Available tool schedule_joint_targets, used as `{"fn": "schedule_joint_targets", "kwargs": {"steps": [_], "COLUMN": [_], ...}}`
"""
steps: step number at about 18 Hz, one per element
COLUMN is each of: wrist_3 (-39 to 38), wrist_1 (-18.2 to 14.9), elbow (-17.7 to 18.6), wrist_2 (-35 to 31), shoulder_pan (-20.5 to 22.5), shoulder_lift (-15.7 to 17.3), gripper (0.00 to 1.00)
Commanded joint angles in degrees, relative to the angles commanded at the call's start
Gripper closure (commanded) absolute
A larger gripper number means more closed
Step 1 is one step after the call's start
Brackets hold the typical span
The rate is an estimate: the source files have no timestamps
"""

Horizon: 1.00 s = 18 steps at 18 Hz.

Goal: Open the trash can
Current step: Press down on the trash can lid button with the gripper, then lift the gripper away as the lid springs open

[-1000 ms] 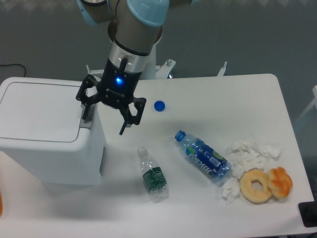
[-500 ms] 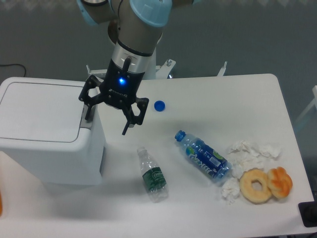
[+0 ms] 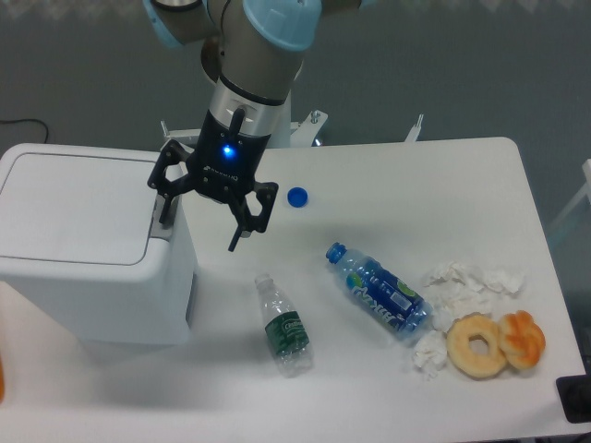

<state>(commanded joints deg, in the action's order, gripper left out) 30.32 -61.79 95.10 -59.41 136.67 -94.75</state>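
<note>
Gripper (image 3: 205, 221) spreads wide at the trash can (image 3: 92, 249) right edge, one finger (image 3: 167, 205) over its closed lid.

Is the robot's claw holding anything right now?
No. The gripper is open and empty, with one finger at the right edge of the trash can lid and the other over the table.

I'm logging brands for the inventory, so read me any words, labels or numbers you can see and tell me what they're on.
Blue bottle label: white lettering, too blurred to read.
Clear bottle green label: print too small to read.
Gripper body: small white marking beside the blue light, unreadable.
Trash can: no text visible.
</note>
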Motion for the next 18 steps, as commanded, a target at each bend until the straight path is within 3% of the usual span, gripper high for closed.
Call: {"fn": "schedule_joint_targets", "kwargs": {"steps": [18], "wrist_3": [-0.1], "wrist_1": [-0.2], "elbow": [0.4], "wrist_2": [0.0], "shoulder_pan": [0.7], "shoulder_lift": [0.0], "gripper": [0.0]}}
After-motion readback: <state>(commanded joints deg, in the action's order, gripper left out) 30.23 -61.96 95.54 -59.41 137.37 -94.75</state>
